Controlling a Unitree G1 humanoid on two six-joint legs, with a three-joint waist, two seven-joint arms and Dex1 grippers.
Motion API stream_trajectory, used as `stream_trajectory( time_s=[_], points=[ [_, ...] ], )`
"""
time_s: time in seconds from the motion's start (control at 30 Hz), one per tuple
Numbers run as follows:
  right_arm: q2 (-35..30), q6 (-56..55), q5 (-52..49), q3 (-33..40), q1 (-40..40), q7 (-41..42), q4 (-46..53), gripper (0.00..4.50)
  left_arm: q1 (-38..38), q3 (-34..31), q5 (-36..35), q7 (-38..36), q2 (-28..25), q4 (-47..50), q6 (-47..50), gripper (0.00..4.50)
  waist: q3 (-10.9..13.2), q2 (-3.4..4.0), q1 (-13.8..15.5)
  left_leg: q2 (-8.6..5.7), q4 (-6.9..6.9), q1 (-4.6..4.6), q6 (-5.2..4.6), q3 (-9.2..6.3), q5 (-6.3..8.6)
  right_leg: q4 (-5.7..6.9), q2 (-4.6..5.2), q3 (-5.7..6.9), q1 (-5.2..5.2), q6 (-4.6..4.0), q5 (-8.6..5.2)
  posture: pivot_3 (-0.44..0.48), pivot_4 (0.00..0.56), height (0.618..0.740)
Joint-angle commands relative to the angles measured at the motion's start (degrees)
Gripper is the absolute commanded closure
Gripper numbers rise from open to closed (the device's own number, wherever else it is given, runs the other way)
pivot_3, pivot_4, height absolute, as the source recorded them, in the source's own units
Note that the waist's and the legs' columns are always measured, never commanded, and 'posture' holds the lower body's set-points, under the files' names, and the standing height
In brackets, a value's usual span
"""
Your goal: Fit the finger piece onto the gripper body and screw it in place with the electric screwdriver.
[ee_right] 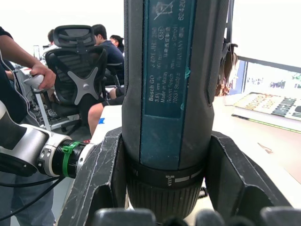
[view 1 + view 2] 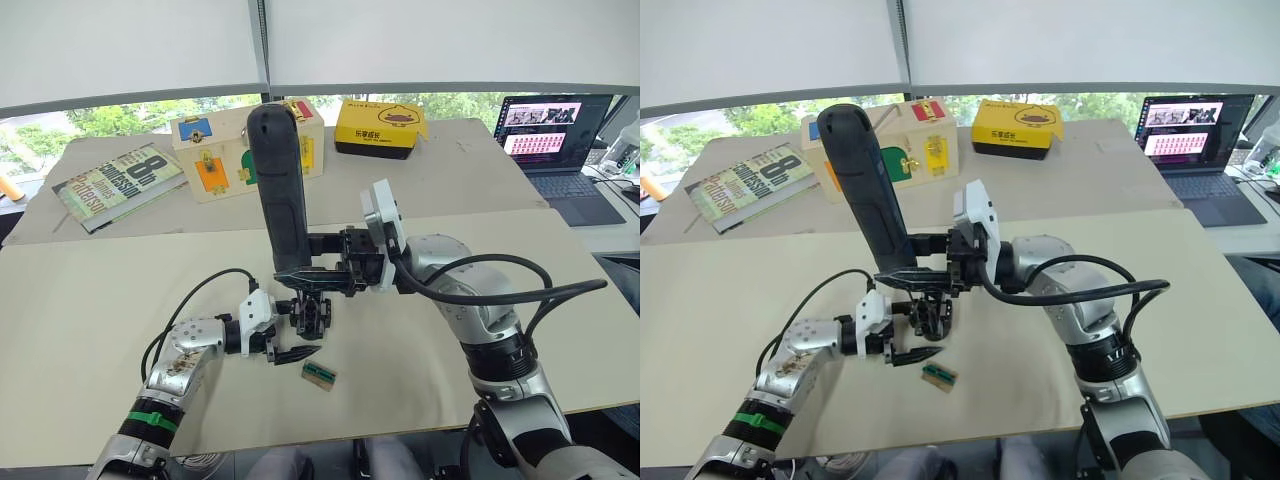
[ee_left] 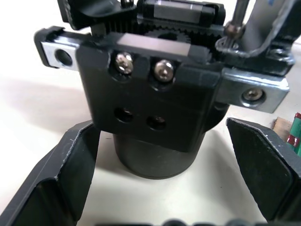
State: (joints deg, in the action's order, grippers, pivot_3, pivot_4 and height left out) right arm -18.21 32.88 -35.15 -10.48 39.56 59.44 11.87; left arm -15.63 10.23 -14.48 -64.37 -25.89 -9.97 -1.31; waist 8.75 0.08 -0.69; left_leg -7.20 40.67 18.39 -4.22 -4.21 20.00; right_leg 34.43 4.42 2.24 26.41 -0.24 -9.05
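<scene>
Right gripper (image 2: 312,262) is clamped on the electric screwdriver (image 2: 281,190), one black finger on each side of the barrel just above its collar (the right wrist view shows both fingers pressed against the dark blue-grey body). Screwdriver stands nearly upright, butt end tipped slightly away from the robot, bit end pointing down onto the gripper body (image 2: 311,315). In the left wrist view the thin metal bit (image 3: 236,19) comes down at the top of the gripper body, beside its gear teeth.

Left gripper (image 2: 288,342) sits with its fingers spread, one on each side of the gripper body's round base; in the left wrist view a gap shows between each finger (image 3: 66,165) and the base, so it brackets the part without squeezing it. Gripper body stands on the bench (image 2: 100,300) near the front edge, about midway along it. Two silver screws (image 3: 163,69) show in its upper plate, two empty holes below them.

Small green-brown tray (image 2: 319,374) lies on the bench just beside the left gripper, toward the front edge.

Along the far edge: a book (image 2: 115,182) toward the left, a wooden latch box (image 2: 210,155) behind the screwdriver, a yellow box (image 2: 378,127) to its right. A laptop (image 2: 560,145) is on a neighbouring table at the far right.
</scene>
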Motion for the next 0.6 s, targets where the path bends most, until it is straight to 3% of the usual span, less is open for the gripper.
stream_trajectory(
  time_s=[0.03,0.4,0.5,0.6],
  points=[
    [0.23,-1.16,-1.21,1.34,0.89,-0.08,2.61,2.60,-1.19,0.46,0.65,0.03,0.78,-0.25,-1.41,0.00,0.00,0.00,-0.01,0.00,0.03,0.01,0.00,0.00,0.00,0.02,0.00,-0.01,0.00,0.00,0.00,0.000,0.150,0.740],
    [0.13,-1.04,-1.08,1.19,0.99,-0.15,2.48,2.60,-1.25,0.24,1.52,-0.28,1.02,-2.48,-2.16,0.00,0.00,0.00,0.00,0.01,0.08,0.01,0.00,0.00,0.00,0.13,0.02,-0.06,0.01,0.00,0.00,0.000,0.150,0.740],
    [0.08,-1.11,-0.86,1.06,1.04,-0.16,2.36,2.60,-1.39,1.00,3.35,-0.11,0.43,-3.39,-3.79,0.85,0.00,0.00,-0.01,0.01,0.08,0.01,0.00,0.00,0.00,0.13,0.01,-0.07,0.01,0.00,0.00,0.000,0.150,0.740],
    [0.15,-1.17,-0.60,0.74,1.05,-0.24,2.33,2.60,-1.39,1.37,3.68,0.14,0.82,-3.78,-3.50,2.15,0.00,0.00,-0.01,0.01,0.08,0.01,0.00,0.00,0.00,0.14,0.02,-0.07,0.01,0.00,0.00,0.000,0.150,0.740]
  ],
)
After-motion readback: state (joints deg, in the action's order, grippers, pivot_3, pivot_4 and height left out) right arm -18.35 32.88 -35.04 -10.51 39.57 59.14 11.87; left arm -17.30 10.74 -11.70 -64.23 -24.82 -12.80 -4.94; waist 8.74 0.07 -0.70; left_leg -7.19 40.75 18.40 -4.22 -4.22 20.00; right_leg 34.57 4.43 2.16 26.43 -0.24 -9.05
